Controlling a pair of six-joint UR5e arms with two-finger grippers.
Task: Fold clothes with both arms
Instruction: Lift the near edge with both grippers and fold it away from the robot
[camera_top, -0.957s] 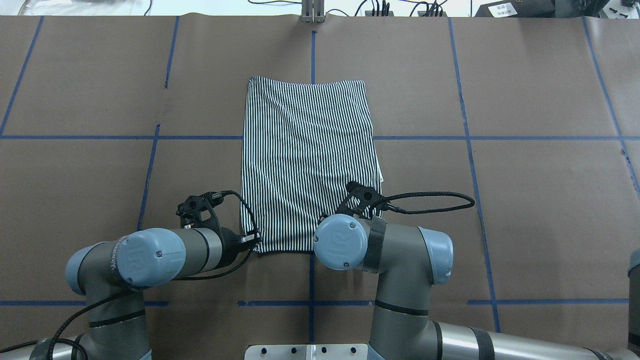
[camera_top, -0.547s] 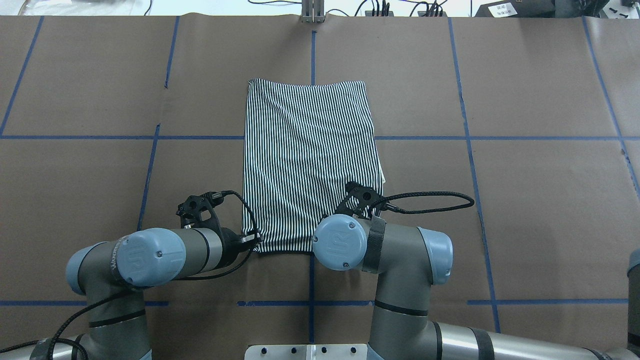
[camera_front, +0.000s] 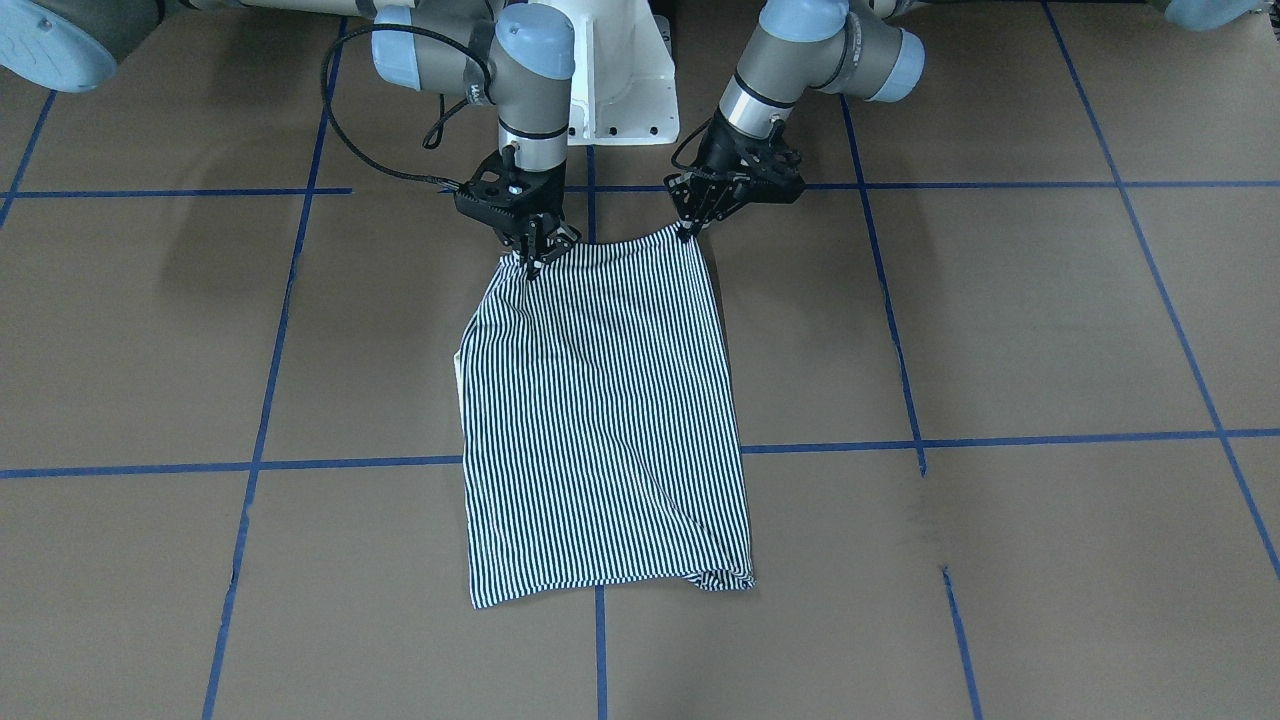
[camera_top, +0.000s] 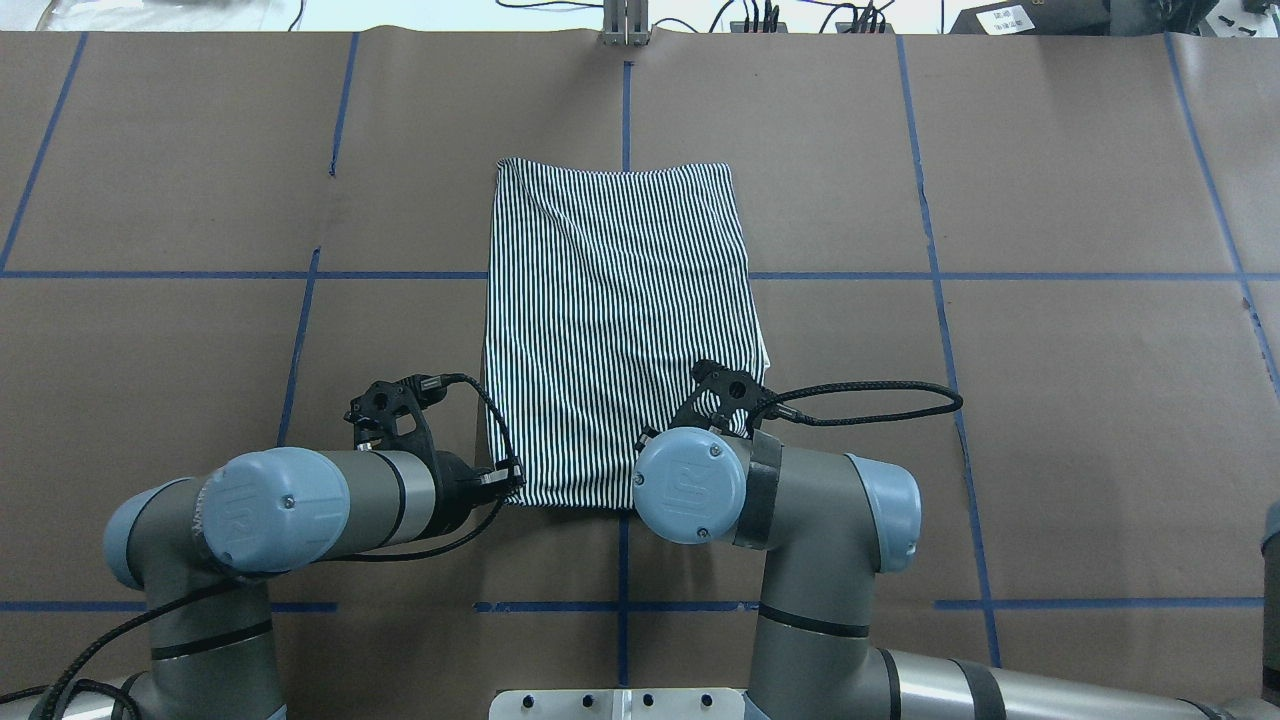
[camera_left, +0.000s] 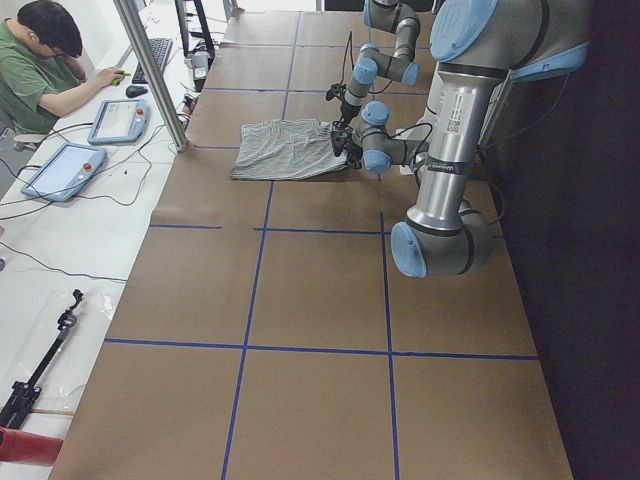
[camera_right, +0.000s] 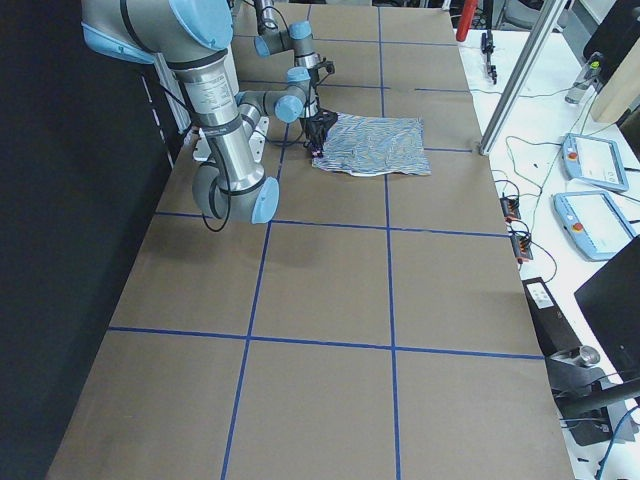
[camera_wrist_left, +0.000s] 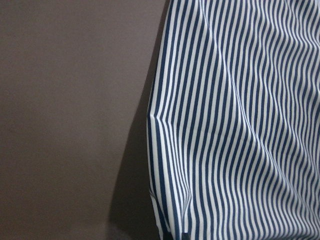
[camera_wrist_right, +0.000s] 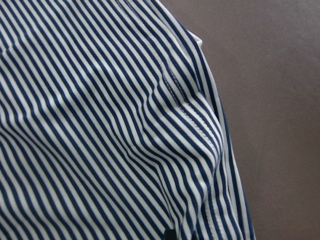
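Striped navy-and-white cloth is what you see in the middle of the table: the polo shirt (camera_front: 600, 420) lies as one long narrow panel on the brown paper cover (camera_front: 1000, 330). It sits across a blue tape line (camera_top: 625, 100) that runs away from the robot. Its long side points away from the robot too.

The far edge rests flat on the paper, with one corner a little rumpled. On the right arm's side, a thin cream strip shows from under the stripes.

Both tools are at the edge nearest the white pedestal base (camera_front: 620, 80) — one at each corner. The left gripper (camera_front: 688, 232) has its fingers closed on the corner on its own side. The right gripper (camera_front: 533, 258) pinches the other corner in the same way, so each of them holds the shirt. The edge runs stretched between the two grips.

In both wrist views you see only stripes and brown paper. The fabric rises in soft ridges toward each camera, and a stitched seam crosses the right one.

In the left side view, a person (camera_left: 40, 60) sits at a white desk beyond the table, well apart from the arms
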